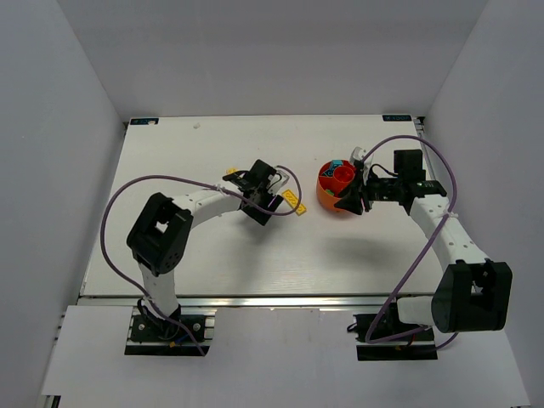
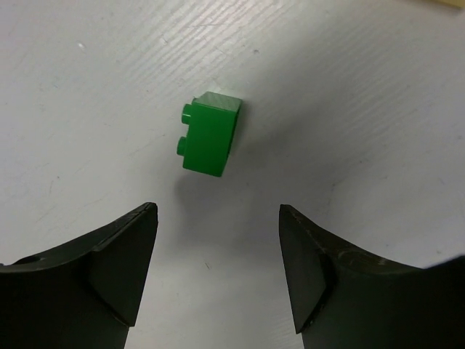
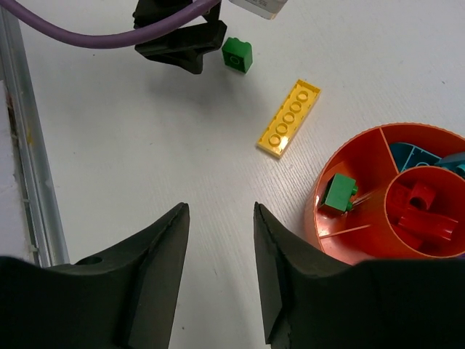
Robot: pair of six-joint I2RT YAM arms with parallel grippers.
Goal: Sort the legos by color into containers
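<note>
The green brick [image 2: 211, 134] lies studs sideways on the tabletop [image 2: 363, 109], past the yellow plate [image 3: 289, 118] from the bowl [image 3: 323, 225]. Left jaws stand released, empty, facing the brick. Right jaws stand released, empty. The brick is likely rigid, light and slick: pinch its flat sides.

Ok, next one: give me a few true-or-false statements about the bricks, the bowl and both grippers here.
1. The left gripper grips the loose green brick. False: its jaws stand open, and the brick lies on the table ahead of them.
2. A yellow plate lies outside the bowl. True.
3. Red bricks sit in the bowl's centre cup. True.
4. The bowl holds nothing green. False: a second green brick sits in an outer compartment.
5. The right gripper carries a brick. False: its jaws are open and empty.
</note>
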